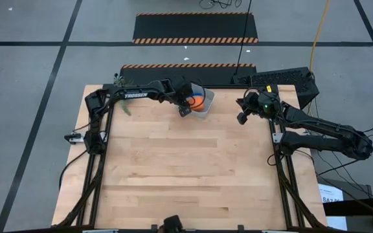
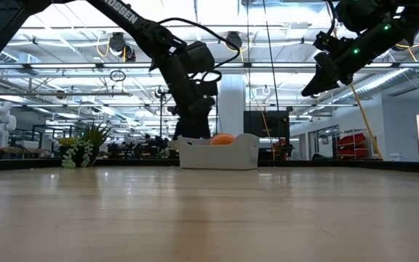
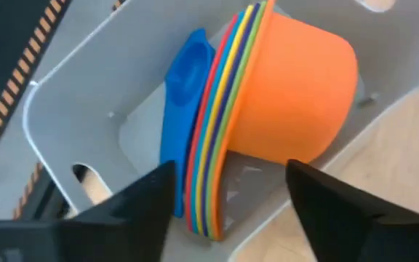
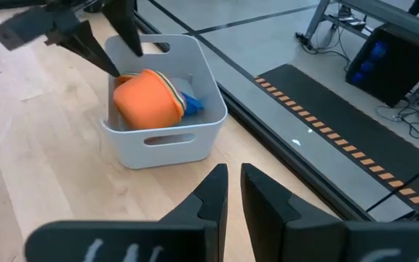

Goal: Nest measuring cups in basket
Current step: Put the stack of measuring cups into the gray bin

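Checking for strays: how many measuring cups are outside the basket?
0. The nested plastic measuring cups, orange outermost, lie on their side inside the pale grey plastic basket; individual cups can't be counted.

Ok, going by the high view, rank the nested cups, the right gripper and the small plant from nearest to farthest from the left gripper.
1. Nested cups: in the basket, directly under the open left gripper.
2. Right gripper: on the far side of the basket, raised above the back right part of the table.
3. Small plant: back along the left arm, at the table's far left corner.

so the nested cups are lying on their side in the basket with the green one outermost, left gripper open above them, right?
Not quite: the outermost cup is orange, not green, as the left wrist view shows. The rest holds: the stack lies on its side in the basket, with the left gripper open above it.
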`<action>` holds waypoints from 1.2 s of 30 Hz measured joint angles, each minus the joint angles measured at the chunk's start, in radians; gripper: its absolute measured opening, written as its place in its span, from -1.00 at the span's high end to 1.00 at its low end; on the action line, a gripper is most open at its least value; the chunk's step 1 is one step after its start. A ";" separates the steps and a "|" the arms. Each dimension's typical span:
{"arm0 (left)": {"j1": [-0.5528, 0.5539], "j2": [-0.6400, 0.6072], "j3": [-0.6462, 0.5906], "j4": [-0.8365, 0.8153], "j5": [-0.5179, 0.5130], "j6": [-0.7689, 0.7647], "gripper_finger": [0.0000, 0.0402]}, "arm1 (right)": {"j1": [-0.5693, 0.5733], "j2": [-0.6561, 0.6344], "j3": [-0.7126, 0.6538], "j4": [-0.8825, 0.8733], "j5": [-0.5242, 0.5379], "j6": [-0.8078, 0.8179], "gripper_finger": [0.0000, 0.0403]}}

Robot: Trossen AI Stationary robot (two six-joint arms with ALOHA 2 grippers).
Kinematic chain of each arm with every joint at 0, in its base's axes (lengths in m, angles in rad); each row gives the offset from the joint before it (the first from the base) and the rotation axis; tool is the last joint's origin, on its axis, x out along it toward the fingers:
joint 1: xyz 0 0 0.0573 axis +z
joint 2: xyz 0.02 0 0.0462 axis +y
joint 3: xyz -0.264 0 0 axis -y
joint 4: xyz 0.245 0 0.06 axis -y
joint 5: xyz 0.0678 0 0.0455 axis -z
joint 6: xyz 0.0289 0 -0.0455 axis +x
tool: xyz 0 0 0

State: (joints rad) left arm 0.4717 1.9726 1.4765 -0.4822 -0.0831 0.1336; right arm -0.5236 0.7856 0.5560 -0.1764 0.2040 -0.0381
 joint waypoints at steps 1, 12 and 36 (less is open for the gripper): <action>-0.001 0.000 0.000 0.000 -0.013 0.007 -0.35 | 0.000 0.000 0.000 0.001 0.000 0.000 0.83; 0.035 0.005 0.000 0.006 -0.025 0.127 -0.51 | 0.000 0.000 0.000 0.007 0.000 0.004 0.83; 0.031 0.084 0.002 0.045 -0.066 0.169 -0.35 | 0.002 0.000 0.000 0.042 -0.028 0.021 0.83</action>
State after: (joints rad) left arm 0.5026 2.0564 1.4788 -0.4372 -0.1487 0.3024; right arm -0.5220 0.7856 0.5560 -0.1345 0.1761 -0.0169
